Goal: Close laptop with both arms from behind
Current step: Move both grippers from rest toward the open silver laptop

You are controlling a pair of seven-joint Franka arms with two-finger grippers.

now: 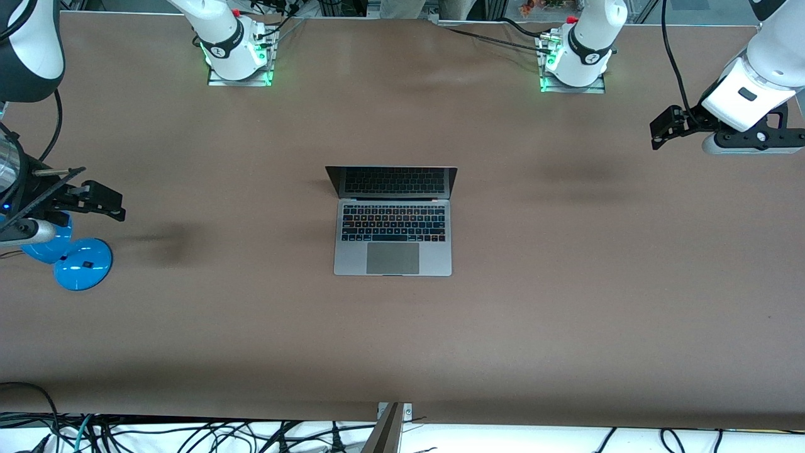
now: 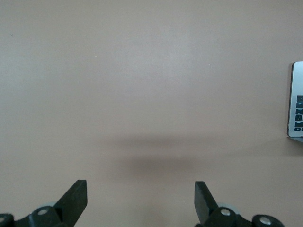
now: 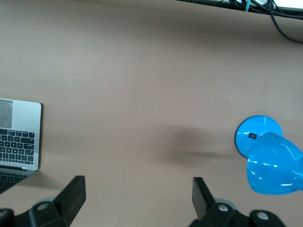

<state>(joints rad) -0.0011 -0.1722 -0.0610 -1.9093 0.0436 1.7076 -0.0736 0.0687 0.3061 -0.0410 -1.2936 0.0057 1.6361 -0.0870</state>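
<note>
The laptop (image 1: pixel 393 248) has a smooth silver-grey metal body with a matt finish; its keys are black and its screen is dark and glossy. The bench (image 1: pixel 566 302) has a brown matt cover, looking like paper. The blue lamp (image 1: pixel 82 264) is shiny plastic. Both hands look like matt black plastic.

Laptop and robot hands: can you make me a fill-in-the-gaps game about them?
1. The laptop lies on the table with its lid ____.
2. The fingers of the left hand and of the right hand are ____.
3. The blue lamp stands at the ____ arm's end of the table.
4. Neither hand is touching the ____.

Missing words: open; open; right; laptop
</note>
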